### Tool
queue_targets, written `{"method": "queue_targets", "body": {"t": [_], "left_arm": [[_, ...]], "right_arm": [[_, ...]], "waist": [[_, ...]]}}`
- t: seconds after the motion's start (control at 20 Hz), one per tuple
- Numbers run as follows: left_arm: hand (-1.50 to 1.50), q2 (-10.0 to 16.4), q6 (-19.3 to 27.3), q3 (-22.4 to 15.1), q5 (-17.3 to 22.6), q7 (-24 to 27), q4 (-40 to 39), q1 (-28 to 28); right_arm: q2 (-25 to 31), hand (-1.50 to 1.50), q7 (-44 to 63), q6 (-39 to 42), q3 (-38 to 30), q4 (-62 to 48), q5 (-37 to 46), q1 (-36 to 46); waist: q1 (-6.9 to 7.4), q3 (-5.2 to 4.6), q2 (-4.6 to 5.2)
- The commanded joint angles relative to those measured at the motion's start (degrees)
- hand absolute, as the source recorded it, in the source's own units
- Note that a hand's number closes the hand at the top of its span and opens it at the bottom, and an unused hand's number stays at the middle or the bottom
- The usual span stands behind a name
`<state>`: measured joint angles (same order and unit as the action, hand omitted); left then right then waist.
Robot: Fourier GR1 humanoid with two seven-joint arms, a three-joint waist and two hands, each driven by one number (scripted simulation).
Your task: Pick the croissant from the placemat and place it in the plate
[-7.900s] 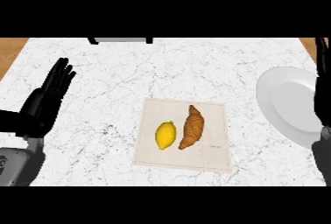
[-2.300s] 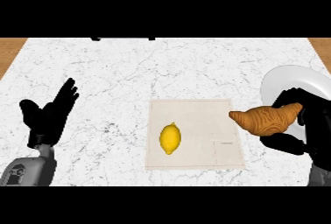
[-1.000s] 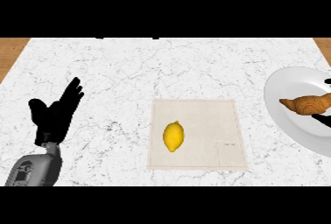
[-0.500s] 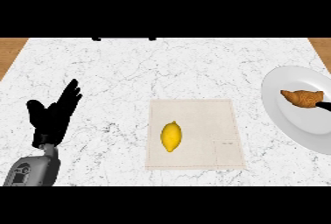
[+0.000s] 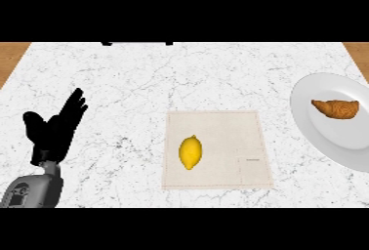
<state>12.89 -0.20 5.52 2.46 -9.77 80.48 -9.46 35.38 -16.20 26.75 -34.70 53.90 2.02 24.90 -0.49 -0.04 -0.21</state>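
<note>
The brown croissant (image 5: 337,108) lies in the white plate (image 5: 324,139) at the right edge of the head view, with no hand touching it. The beige placemat (image 5: 231,132) sits in the middle of the marble counter. My left hand (image 5: 55,129) stands open at the left with its fingers up, resting. My right hand does not show in the view.
A yellow lemon (image 5: 190,152) lies on the left half of the placemat. Brown wood shows past the counter's far corners (image 5: 13,56). A dark object (image 5: 137,43) sits at the counter's far edge.
My right hand has let go of the croissant in the plate and withdrawn out of view to the right. The left hand has stayed where it was.
</note>
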Motion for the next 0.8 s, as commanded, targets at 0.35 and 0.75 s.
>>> {"method": "queue_targets", "body": {"t": [0.35,0.75], "left_arm": [[0.0,-1.7,0.2,-1.3,-1.5,-1.9,5.6,3.0],[0.0,-0.8,-1.4,0.9,-1.5,0.4,-0.9,-2.1]], "right_arm": [[6.0,-1.5,-12.3,6.6,-0.3,-12.0,-2.5,-3.0],[13.3,-1.5,-17.6,7.6,0.1,-23.5,-1.5,-0.6]], "waist": [[1.02,0.09,0.27],[0.85,0.09,0.38]]}}
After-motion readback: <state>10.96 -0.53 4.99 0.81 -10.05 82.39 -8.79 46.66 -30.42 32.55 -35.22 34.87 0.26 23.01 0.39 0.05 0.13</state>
